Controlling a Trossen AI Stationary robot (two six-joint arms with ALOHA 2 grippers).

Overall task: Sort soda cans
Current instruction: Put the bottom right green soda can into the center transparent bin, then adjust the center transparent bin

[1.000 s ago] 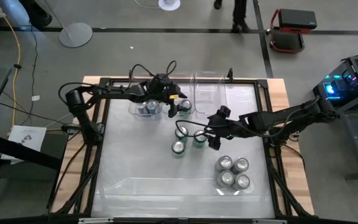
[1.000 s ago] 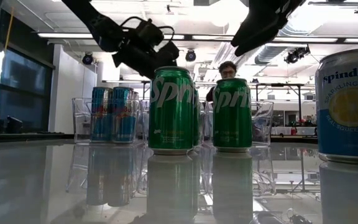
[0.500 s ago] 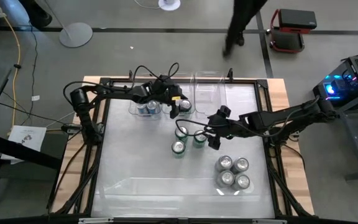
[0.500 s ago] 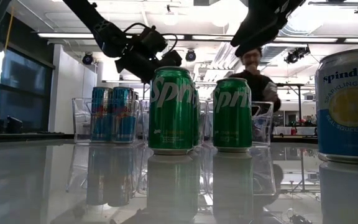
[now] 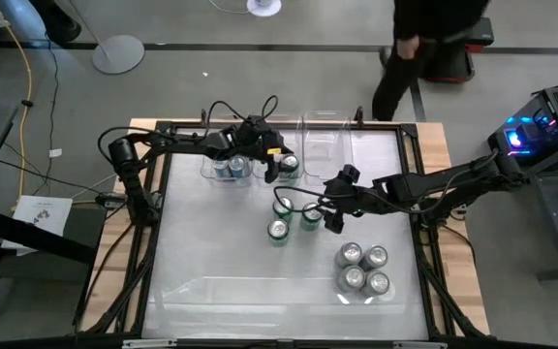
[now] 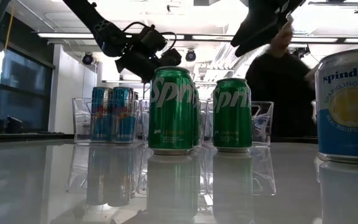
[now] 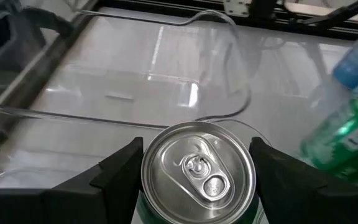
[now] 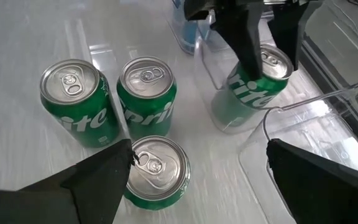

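Mid-worktop (image 5: pixel 211 262): right gripper (image 8: pixel 199 152) hangs open by three green cans (image 8: pixel 146 87). Far edge: left gripper (image 7: pixel 196 149) has narrowed astride the fourth green can (image 7: pixel 199 180), upright in the clear bin (image 8: pixel 201 68). I cannot tell whether it grips. Likely green sorting continues.

Near the table's (image 5: pixel 211 291) far edge stand three bins in a row. The left bin (image 5: pixel 223 171) holds cans (image 5: pixel 229 169); the middle bin (image 5: pixel 294 174) holds one can (image 5: pixel 287 166), with the left gripper (image 5: pixel 277 169) around it. Three cans (image 5: pixel 289 217) cluster at mid-table, the right gripper (image 5: pixel 329 215) just beside them. Four cans (image 5: pixel 362 269) stand toward the near right corner.
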